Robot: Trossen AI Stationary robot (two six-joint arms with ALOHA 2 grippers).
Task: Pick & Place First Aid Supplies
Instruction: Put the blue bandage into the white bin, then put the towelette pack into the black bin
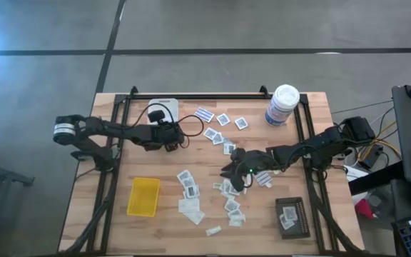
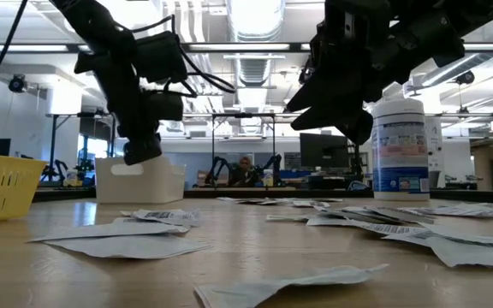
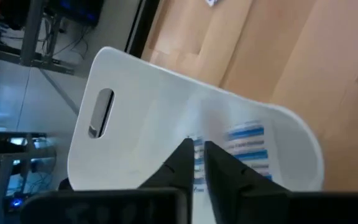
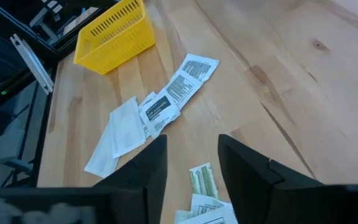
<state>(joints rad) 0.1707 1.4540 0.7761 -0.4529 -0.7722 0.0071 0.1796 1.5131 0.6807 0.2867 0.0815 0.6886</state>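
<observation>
The first aid supplies lie scattered flat over the middle of the wooden table [image 1: 191,187], [image 4: 166,102]. A blue-and-white striped strip [image 3: 248,144] lies inside the white tray [image 3: 135,106] at the far left [image 1: 168,104]. My left gripper [image 3: 197,163] hangs above that tray [image 1: 160,117], its fingers a narrow gap apart, with the strip showing beyond them. My right gripper [image 4: 191,163] hovers open over the packets at the table's middle [image 1: 234,171], nothing between its fingers. A green-and-white packet [image 4: 201,180] lies on the wood below it.
A yellow tray [image 1: 143,196] stands near the left front, and a black tray [image 1: 291,216] with a few packets stands at the right front. A tall white canister [image 1: 282,105] stands at the far right. Black frame rails [image 1: 113,143] run along both table sides.
</observation>
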